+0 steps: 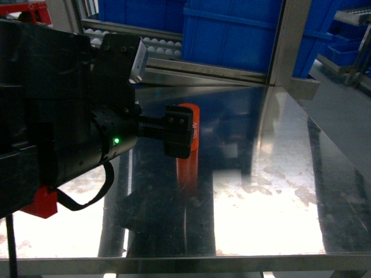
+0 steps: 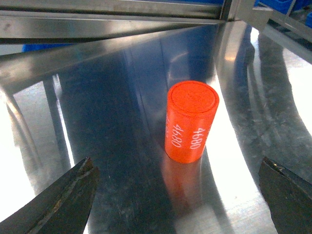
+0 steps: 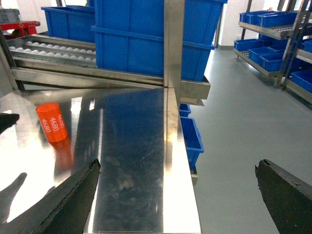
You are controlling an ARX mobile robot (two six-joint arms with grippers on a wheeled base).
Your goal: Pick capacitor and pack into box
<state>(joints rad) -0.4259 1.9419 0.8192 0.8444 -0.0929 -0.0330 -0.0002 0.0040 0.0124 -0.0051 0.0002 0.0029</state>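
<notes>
Orange capacitor (image 3: 51, 122) upright on steel table (image 3: 136, 161)

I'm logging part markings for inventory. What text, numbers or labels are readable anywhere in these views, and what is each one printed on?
"4680": white digits, printed twice side by side running along the wall of the orange cylindrical capacitor standing upright on the shiny steel table.
In the right wrist view the same capacitor shows "4680" again.
Nothing else bears legible text.
</notes>
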